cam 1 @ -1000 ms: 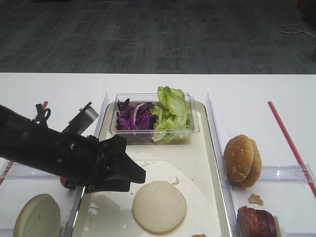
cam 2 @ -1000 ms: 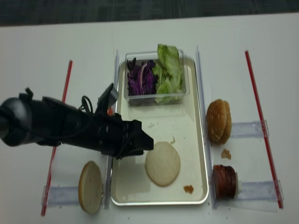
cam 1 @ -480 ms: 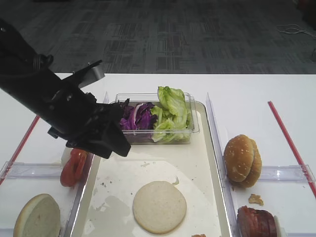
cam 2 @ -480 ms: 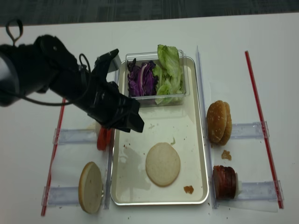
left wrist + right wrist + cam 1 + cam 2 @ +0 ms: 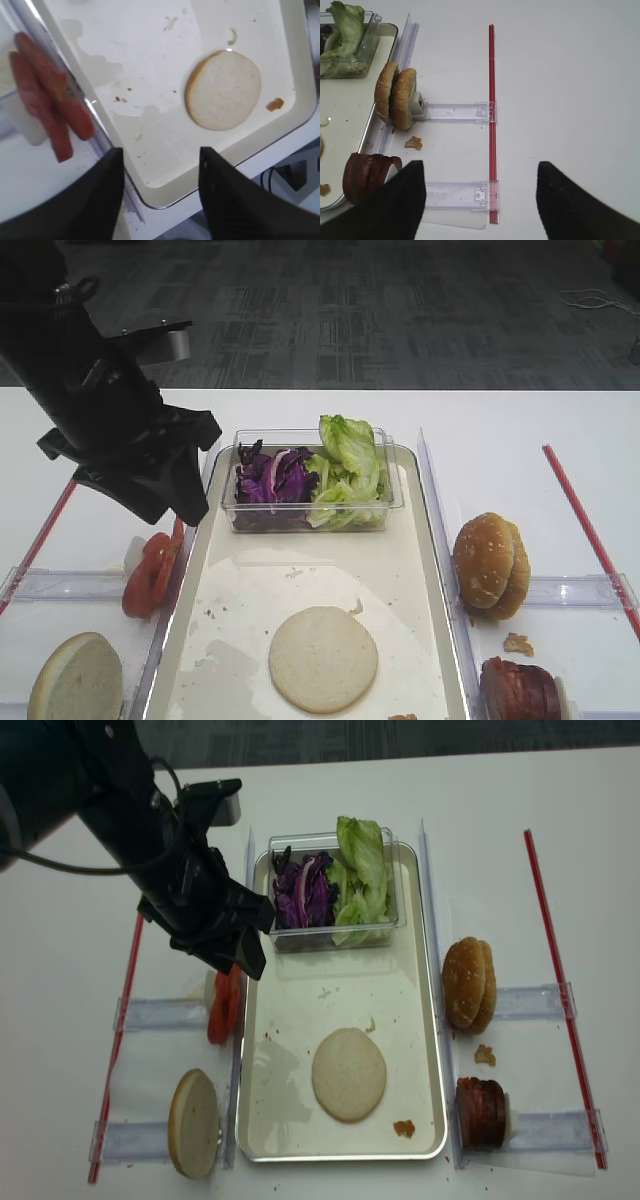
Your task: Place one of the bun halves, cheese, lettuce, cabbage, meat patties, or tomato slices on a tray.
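Risen off the tray [image 5: 425, 540] — left gripper [image 5: 245, 960] open, bun half [image 5: 322, 658] unmoved.

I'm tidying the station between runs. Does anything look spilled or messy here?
Yes, small stuff. The tray floor is smeared and crumb-flecked, with an orange-brown scrap near its front right corner beside the bun half. Another crumb lies on the table between the speckled buns and the meat patties.
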`<state>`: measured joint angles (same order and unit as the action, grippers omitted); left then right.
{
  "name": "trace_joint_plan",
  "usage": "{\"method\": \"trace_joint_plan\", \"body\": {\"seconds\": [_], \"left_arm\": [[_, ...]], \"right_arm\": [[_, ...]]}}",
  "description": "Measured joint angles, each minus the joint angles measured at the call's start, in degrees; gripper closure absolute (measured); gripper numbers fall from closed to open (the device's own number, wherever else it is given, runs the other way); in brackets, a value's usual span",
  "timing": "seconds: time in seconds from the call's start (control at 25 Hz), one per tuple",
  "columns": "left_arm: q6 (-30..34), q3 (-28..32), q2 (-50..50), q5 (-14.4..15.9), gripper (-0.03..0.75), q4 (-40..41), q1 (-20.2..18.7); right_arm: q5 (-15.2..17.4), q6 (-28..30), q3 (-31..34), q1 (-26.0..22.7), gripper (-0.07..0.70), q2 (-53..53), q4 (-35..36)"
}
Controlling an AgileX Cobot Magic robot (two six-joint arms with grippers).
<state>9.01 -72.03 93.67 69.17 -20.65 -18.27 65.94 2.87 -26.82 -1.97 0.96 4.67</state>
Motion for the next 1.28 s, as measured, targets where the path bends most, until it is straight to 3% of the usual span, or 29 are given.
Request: {"method": "trace_joint_plan", "body": {"seconds": [0.56, 1.28], "left_arm": [[-3.0, -0.7, 0.0, 0.5, 0.386, 9.7, 0.6], [-5.1, -0.7, 0.0, 0.6, 0.386, 18.8, 14.8]], "right_arm": [[0.0, 0.0, 0.0, 0.0, 0.140, 0.0, -0.1], [0.0, 0.0, 0.0, 0.0, 0.141, 0.0, -0.1]]}}
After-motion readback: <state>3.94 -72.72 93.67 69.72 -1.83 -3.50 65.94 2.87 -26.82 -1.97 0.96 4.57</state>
